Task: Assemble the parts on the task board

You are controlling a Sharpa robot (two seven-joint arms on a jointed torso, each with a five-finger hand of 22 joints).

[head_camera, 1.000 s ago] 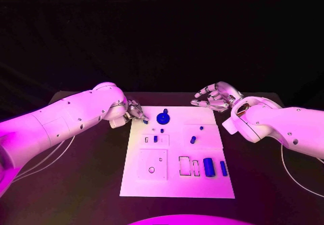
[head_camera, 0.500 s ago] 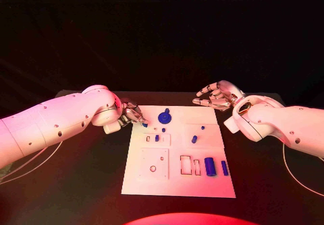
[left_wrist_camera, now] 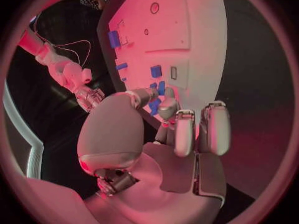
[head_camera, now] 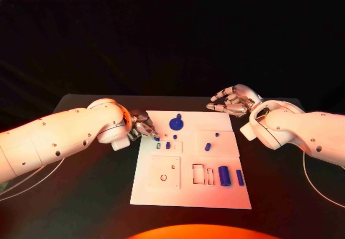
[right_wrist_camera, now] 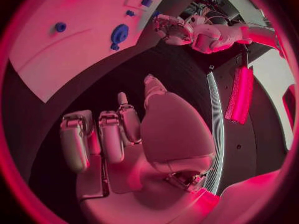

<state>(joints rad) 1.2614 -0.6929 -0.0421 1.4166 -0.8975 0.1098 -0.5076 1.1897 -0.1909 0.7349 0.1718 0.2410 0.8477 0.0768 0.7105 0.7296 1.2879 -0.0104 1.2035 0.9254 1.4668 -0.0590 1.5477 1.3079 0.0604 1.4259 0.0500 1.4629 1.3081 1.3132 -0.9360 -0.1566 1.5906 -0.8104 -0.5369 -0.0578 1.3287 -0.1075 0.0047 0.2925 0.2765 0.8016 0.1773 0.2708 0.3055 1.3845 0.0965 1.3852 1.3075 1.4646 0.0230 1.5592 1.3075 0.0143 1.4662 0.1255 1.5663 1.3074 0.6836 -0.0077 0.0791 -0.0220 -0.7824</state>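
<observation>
White task board (head_camera: 190,191) flat in the middle of the black table (head_camera: 79,199), long side running away from the robot. On the board's far end, a round blue knob-like part (head_camera: 175,123); nearer, a small raised square panel with a short blue peg (head_camera: 168,145) standing in it beside a narrow slot. To the right of that, another pale panel holding two small blue pieces (head_camera: 208,147). Closer in, a larger square panel (head_camera: 164,172) with a small round hole, then two upright rectangular cut-outs (head_camera: 198,174) side by side, and just right of them two blue cylinders (head_camera: 224,176) lying lengthwise on the board, the thicker one next to the cut-outs.

Left hand (head_camera: 142,126) at the board's far left corner, fingertips curled together and pinching a small blue part (left_wrist_camera: 154,106), seen between thumb and fingers in the left wrist view, just over the board's edge.

Right hand (head_camera: 231,103) raised past the board's far right corner, well apart from the parts, fingers loosely bent and spread, holding nothing.
</observation>
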